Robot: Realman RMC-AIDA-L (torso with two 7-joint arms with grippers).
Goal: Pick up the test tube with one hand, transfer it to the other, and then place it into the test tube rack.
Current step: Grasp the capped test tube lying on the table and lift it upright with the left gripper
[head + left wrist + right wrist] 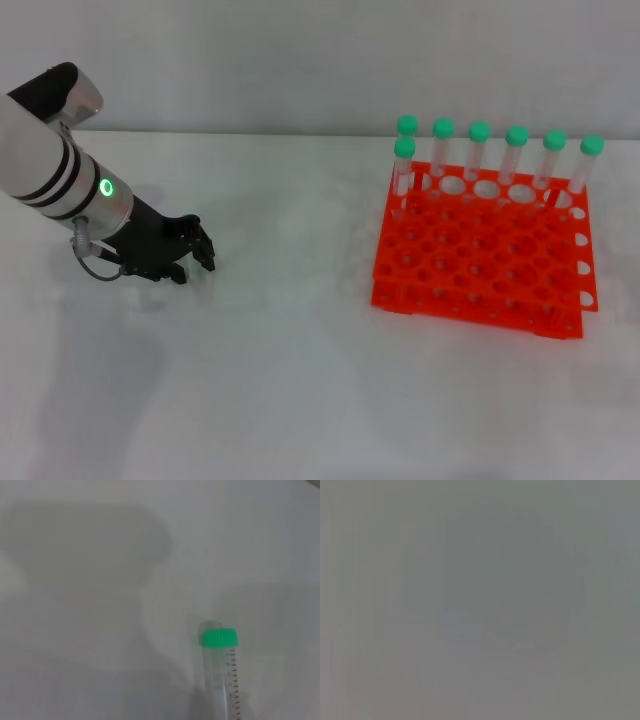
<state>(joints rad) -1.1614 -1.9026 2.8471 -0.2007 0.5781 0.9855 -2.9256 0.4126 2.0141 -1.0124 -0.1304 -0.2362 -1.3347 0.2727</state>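
My left gripper (pixel 187 250), a black hand on the white and silver arm with a green light, is low over the white table at the left. In the left wrist view a clear test tube (pixel 222 680) with a round green cap (pixel 220 638) lies close under the hand, its cap casting a small shadow on the table. This tube is hidden beneath the hand in the head view. The orange test tube rack (pixel 480 250) stands at the right, well apart from the hand. The right hand is out of view, and the right wrist view shows only plain grey.
Several green-capped tubes (pixel 479 150) stand upright in the rack's back rows. The white table (pixel 300 380) stretches between hand and rack. A pale wall rises behind the table's far edge.
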